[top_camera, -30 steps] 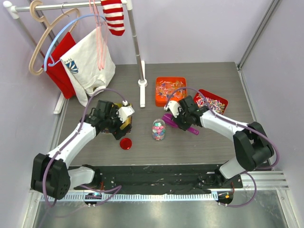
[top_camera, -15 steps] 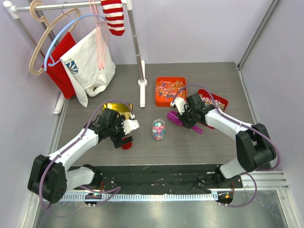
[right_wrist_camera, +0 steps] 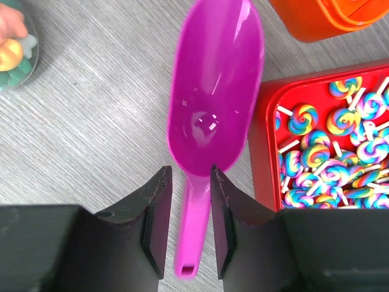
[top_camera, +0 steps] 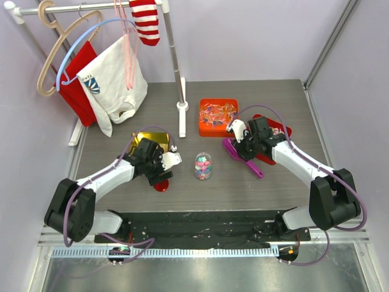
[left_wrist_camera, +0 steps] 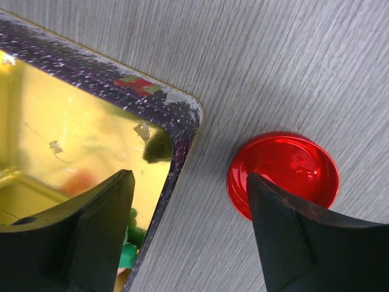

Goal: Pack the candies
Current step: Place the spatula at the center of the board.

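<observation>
Grey wood-grain table (top_camera: 273,188), lilac walls behind; both of my arms reach forward from the near edge and bend inward at the elbow; left arm lies low, its wrist tipped down, and left claw (left_wrist_camera: 188,182) hangs released with nothing between its fingers, one finger over the gold tin (left_wrist_camera: 176,115), the other over the rim of the red lid (left_wrist_camera: 282,173); right arm stretches toward the far right, and right claw (right_wrist_camera: 190,173) clasps the handle of the purple scoop (right_wrist_camera: 219,91), whose empty bowl lies just beside the red tin (right_wrist_camera: 267,152); candies (top_camera: 202,167) sit in the clear jar (top_camera: 203,156) at mid-table, between the two claws; from above, my left claw covers part of the lid and my right arm crosses the red tin; small green and orange pieces in the gold tin are half hidden behind my finger and too blurred to name; jar cut off at the corner of the right wrist view
</observation>
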{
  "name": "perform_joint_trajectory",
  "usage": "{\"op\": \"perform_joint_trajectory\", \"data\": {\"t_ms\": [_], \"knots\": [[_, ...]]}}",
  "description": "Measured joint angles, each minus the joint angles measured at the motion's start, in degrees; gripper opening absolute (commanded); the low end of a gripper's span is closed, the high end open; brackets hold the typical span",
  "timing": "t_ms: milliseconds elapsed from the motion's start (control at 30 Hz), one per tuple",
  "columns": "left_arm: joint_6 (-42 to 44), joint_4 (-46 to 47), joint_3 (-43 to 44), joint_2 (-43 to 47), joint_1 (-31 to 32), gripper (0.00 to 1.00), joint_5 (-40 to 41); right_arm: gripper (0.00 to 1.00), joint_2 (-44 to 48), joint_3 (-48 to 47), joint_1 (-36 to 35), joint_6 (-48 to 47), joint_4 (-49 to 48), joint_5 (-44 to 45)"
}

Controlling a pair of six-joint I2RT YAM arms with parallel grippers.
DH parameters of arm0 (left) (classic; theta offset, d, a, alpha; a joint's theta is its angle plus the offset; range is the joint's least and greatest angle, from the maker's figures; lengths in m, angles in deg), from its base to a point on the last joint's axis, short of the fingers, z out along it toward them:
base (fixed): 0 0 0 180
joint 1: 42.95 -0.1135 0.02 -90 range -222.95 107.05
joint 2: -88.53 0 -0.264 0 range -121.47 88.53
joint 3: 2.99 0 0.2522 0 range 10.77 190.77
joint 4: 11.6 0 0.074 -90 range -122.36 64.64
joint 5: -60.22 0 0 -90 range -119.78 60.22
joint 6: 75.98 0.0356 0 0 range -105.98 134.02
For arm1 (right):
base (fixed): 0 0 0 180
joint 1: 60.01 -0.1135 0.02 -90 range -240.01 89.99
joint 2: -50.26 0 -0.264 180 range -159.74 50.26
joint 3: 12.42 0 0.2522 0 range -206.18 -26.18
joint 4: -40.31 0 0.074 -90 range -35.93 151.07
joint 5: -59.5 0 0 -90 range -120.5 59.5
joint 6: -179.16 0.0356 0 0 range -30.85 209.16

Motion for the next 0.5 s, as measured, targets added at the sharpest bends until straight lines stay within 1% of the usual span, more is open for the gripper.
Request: {"op": "perform_joint_trajectory", "data": {"t_ms": [67,167,333,367,400,500], "knots": [[0.04,0.48,0.00,-1.05,0.02,0.69,0.02,0.35,0.00,0.04,0.00,-0.07,0.17,-0.22],[0.33,0.63,0.00,-2.03,0.11,0.69,0.09,0.35,0.00,0.07,0.04,-0.22,0.26,-0.44],[0.63,0.59,0.00,-2.19,0.15,0.62,-0.07,0.35,0.13,0.11,0.11,-0.28,0.26,-0.61],[0.63,0.61,0.00,-2.19,0.15,0.58,-0.09,0.35,0.24,0.11,0.11,-0.33,0.26,-0.66],[0.57,0.61,0.00,-2.21,0.17,0.56,-0.09,0.35,0.31,0.11,0.11,-0.37,0.26,-0.66],[0.72,0.63,0.00,-2.49,0.28,0.54,-0.09,0.35,0.63,0.15,0.11,-0.44,0.26,-0.83]]}}
